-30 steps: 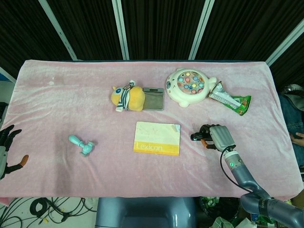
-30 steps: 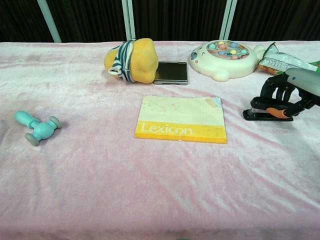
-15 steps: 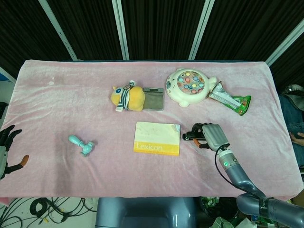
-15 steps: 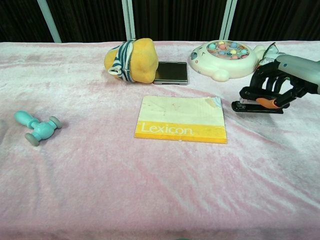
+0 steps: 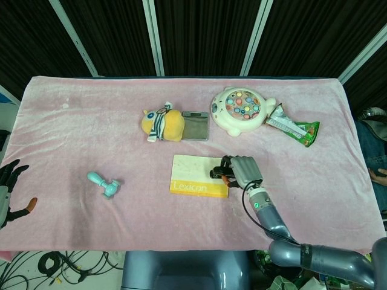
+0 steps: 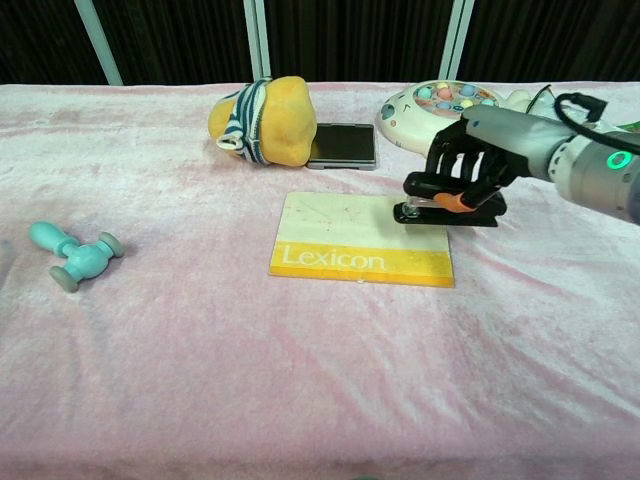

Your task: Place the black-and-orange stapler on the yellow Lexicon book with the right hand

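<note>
The yellow Lexicon book lies flat near the middle of the pink cloth. My right hand grips the black-and-orange stapler and holds it over the book's right edge, just above the cover. Whether the stapler touches the book I cannot tell. My left hand sits at the far left edge of the head view, off the table, fingers apart and holding nothing.
A yellow plush toy and a dark card lie behind the book. A white fishing toy and a green snack packet are at the back right. A teal toy hammer lies at the left.
My right hand has carried the stapler leftward from the cloth right of the book to above the book's right edge. The left hand has not moved.
</note>
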`<state>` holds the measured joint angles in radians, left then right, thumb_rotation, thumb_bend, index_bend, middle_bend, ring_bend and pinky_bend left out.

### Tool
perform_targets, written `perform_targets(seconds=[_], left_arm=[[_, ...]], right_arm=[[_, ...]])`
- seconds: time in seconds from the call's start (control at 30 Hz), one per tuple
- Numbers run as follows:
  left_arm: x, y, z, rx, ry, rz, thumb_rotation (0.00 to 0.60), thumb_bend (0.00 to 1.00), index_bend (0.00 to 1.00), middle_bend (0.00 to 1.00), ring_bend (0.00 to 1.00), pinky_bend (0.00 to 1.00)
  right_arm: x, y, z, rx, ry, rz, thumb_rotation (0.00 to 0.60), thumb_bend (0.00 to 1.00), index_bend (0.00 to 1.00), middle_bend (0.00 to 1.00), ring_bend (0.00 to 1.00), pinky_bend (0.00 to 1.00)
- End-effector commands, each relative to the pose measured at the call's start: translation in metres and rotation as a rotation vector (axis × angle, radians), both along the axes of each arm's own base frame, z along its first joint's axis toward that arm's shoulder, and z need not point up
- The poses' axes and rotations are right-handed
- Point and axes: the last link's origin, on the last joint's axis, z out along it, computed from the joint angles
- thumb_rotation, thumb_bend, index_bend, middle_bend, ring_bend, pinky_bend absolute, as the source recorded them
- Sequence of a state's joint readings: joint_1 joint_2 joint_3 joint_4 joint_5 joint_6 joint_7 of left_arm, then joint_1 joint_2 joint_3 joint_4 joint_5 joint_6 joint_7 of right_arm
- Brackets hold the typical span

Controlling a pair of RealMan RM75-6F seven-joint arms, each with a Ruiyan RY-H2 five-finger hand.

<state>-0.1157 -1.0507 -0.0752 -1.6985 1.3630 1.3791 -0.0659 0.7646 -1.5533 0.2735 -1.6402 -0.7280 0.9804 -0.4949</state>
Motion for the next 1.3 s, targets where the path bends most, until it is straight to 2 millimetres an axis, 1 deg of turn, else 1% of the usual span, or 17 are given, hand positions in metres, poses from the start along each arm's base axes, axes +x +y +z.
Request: perform_targets(seconds=[0.03,0.13,0.3,0.7,0.87,0.93,1.0,1.1,1.3], left_arm=[[0.0,0.0,0.0,-0.001,-0.002,0.001,0.6,0.32,0.14,0.03,0.0,0.14],[-0.001,0.0,0.0,-0.001,-0.007,0.003,0.6,0.32,0.14,0.03,0.0,0.14],[0.0,0.0,0.0,-0.005,-0.007,0.001,0.6,0.32,0.14,0.03,0.0,0.14],[0.0,0.0,0.0,-0.004,-0.009,0.0,0.6,0.32,0.14,0.03,0.0,0.14],[0.0,0.0,0.001,-0.001,-0.011,0.003,0.6,0.32,0.14,0.03,0.0,0.14],[0.0,0.0,0.001,-0.003,-0.01,0.002,0.6,0.31,0.14,0.03,0.0,0.14],[0.0,0.0,0.001,-0.003,-0.009,0.002,0.6,0.32,0.14,0.03,0.0,0.14],[-0.001,0.0,0.001,-0.002,-0.011,0.003,0.6,0.32,0.14,0.03,0.0,0.14],[0.0,0.0,0.001,-0.002,-0.01,0.004,0.6,0.32,0.14,0.03,0.0,0.14]], right_arm=[[0.026,-0.005,-0.019,0.0,0.007,-0.008,0.6,0.39,0.57,0.49,0.49,0.44],[0.037,-0.006,-0.029,0.0,-0.003,-0.016,0.6,0.39,0.57,0.49,0.49,0.44],[0.046,-0.008,-0.039,-0.006,-0.024,-0.02,0.6,0.39,0.57,0.49,0.49,0.44],[0.057,-0.008,-0.055,-0.02,-0.039,-0.003,0.6,0.39,0.57,0.49,0.49,0.44],[0.061,-0.007,-0.061,-0.021,-0.058,0.0,0.6,0.39,0.56,0.44,0.45,0.44],[0.061,-0.008,-0.061,-0.029,-0.057,0.006,0.6,0.38,0.52,0.4,0.42,0.44],[0.061,-0.009,-0.062,-0.036,-0.052,0.01,0.6,0.36,0.44,0.36,0.39,0.43],[0.057,-0.007,-0.062,-0.031,-0.034,0.008,0.6,0.32,0.35,0.29,0.33,0.39],[0.053,-0.005,-0.063,-0.008,0.004,-0.018,0.6,0.27,0.29,0.22,0.26,0.32]])
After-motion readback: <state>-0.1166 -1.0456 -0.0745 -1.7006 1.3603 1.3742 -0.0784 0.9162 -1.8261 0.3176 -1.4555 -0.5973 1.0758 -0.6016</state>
